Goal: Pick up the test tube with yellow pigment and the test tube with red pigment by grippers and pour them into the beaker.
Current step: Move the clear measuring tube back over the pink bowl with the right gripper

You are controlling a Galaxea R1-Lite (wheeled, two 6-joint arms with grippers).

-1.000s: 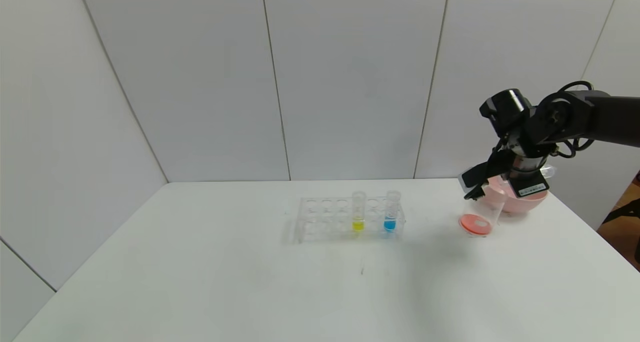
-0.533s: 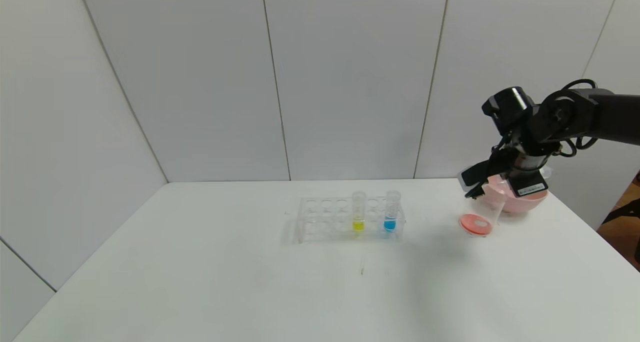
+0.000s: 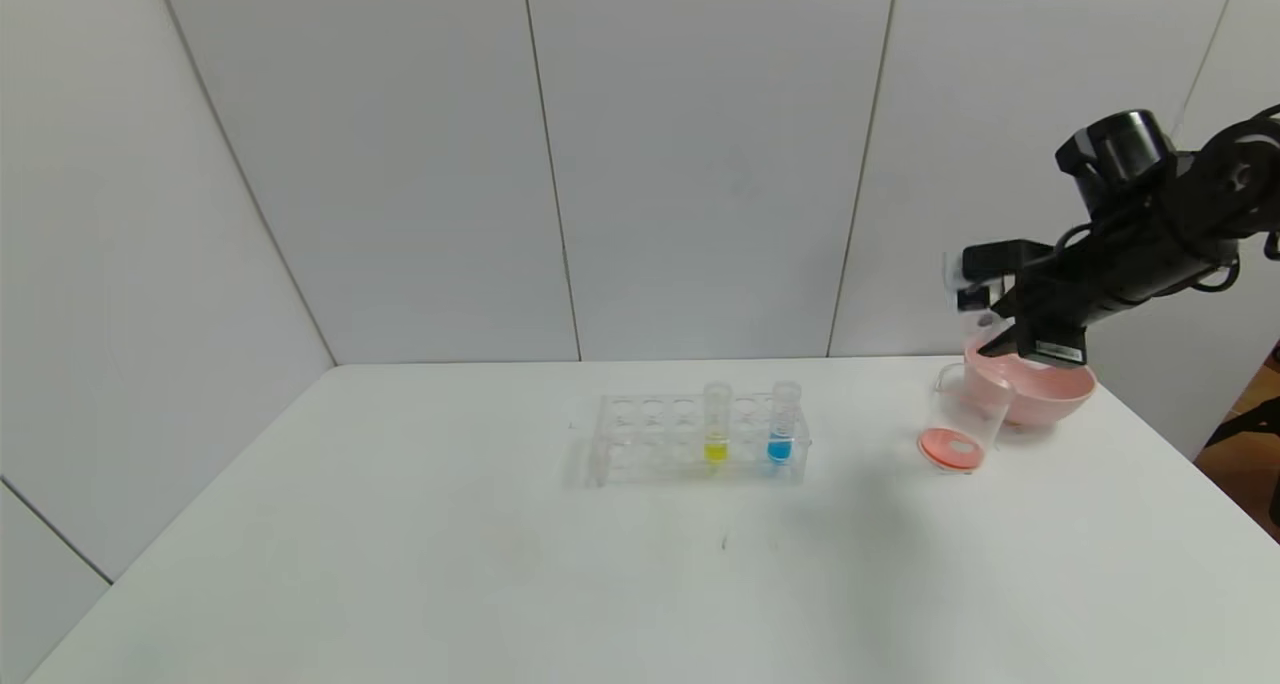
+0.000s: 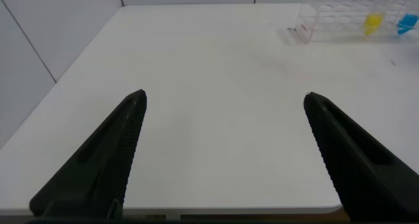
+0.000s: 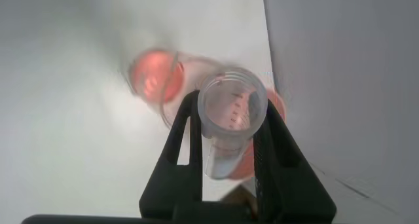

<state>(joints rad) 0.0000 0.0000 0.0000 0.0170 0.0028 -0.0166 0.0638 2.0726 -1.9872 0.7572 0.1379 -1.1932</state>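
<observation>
Over on the left, the left gripper (image 4: 222, 103) is parked low near the front edge of the white table (image 3: 400, 564), fingers spread wide apart with nothing between them; it only shows up in its own wrist camera. Around the middle of the table there's a clear rack (image 3: 700, 437) with the yellow tube (image 3: 717, 422) standing upright in it, and a blue tube (image 3: 783, 420) standing just to its right in the same rack. Further right sits the beaker (image 3: 962, 430), upright on the table with red-orange liquid pooled in the bottom. Right behind it, touching or nearly so, is a pink bowl (image 3: 1040, 392). The right gripper (image 3: 985, 314) hangs in the air above the beaker and bowl, clamped on the red tube (image 5: 230, 122). In the wrist shot you look straight at the tube's open mouth, and it looks pretty much drained, though I can't tell for sure.
</observation>
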